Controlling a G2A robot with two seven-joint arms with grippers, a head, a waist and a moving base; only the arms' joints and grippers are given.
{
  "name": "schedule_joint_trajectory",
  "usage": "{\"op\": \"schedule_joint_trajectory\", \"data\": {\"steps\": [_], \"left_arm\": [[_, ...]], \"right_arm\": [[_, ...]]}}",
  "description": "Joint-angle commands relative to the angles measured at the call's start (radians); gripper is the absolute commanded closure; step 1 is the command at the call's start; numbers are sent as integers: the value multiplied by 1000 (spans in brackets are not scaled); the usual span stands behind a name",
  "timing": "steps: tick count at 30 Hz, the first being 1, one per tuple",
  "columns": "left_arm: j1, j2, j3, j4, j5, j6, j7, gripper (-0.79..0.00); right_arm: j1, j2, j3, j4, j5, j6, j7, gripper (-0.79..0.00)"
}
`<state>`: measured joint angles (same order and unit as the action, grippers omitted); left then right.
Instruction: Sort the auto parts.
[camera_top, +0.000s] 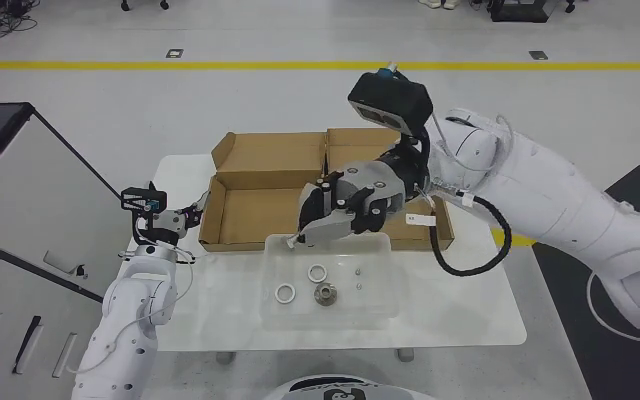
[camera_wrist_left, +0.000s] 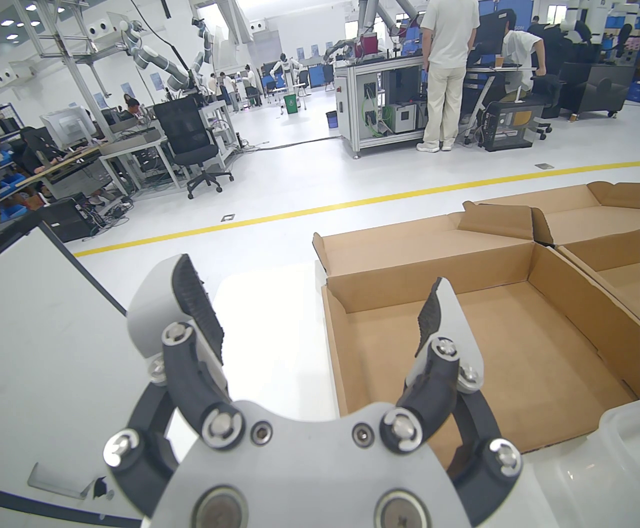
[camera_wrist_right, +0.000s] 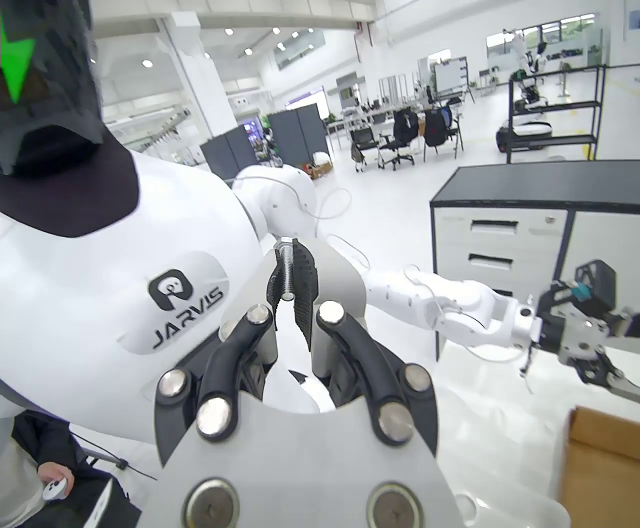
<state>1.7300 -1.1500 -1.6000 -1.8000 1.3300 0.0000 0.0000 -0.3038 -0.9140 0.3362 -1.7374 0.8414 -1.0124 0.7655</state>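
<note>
Top view shows only the end of what my right claw (camera_top: 297, 240) grips over the rim of the clear plastic tray (camera_top: 380, 295); right wrist view shows it: a silver threaded bolt (camera_wrist_right: 286, 272) pinched between my pads (camera_wrist_right: 306, 285), partly covered by them. My left claw (camera_wrist_left: 320, 305) hangs spread beside the open brown cardboard box (camera_wrist_left: 500, 350).

Robotics lab, big open hall: mounted robot arms (camera_wrist_left: 160, 65), office chairs (camera_wrist_left: 192, 142), equipment cabinet (camera_wrist_left: 385, 105), yellow floor line (camera_wrist_left: 350, 202), drawer cabinet (camera_wrist_right: 500, 245).
</note>
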Motion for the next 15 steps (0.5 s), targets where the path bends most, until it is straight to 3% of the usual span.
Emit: {"op": "schedule_joint_trajectory", "data": {"steps": [1, 15], "left_arm": [[0, 0, 0, 0, 0, 0, 0, -785], [0, 0, 0, 0, 0, 0, 0, -785]], "right_arm": [[-27, -3, 32, -12, 55, 0, 31, 0], [-170, -70, 167, -117, 277, 0, 43, 0]]}}
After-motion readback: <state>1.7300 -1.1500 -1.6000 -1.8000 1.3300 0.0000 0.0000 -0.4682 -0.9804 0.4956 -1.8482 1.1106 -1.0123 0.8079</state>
